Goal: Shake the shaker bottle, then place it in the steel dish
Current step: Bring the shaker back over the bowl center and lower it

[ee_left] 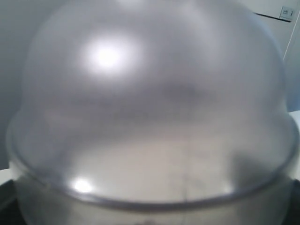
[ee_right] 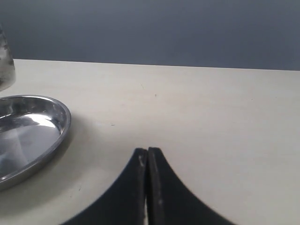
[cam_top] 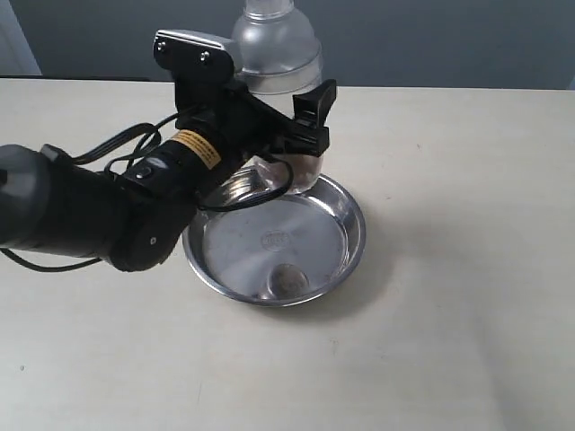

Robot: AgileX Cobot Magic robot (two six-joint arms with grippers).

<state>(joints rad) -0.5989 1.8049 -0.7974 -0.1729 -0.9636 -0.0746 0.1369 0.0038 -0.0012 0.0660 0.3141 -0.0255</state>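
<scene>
In the exterior view the left arm [cam_top: 81,211] was seen reaching in from about 8 o'clock. The left gripper [cam_top: 268,101] was set around the body of the shaker bottle [cam_top: 274,45], with one black finger [cam_top: 314,103] laid against its 3 o'clock side and the other hidden by the arm. The jaws stood wide and, by every sign, were clamped on the bottle, whose frosted dome [ee_left: 150,103] filled the left wrist view. The bottle was held upright, its long axis vertical, with the cap [cam_top: 269,9] uppermost and the granules [cam_top: 304,167] settled at its base. That base hung in the air above the steel dish [cam_top: 352,247], which lay on the table [cam_top: 467,341]; in the view it only overlapped the 12 o'clock rim. The setting-down was judged to turn on one relation: the flat middle of the dish lay roughly beneath the bottle's base, so mainly a straight lowering would be called for. Further right, the right gripper [ee_right: 148,157] was shown in its own view with its jaws pressed together on nothing, near the dish but apart from it. It was judged the farther of the two from the bottle.
</scene>
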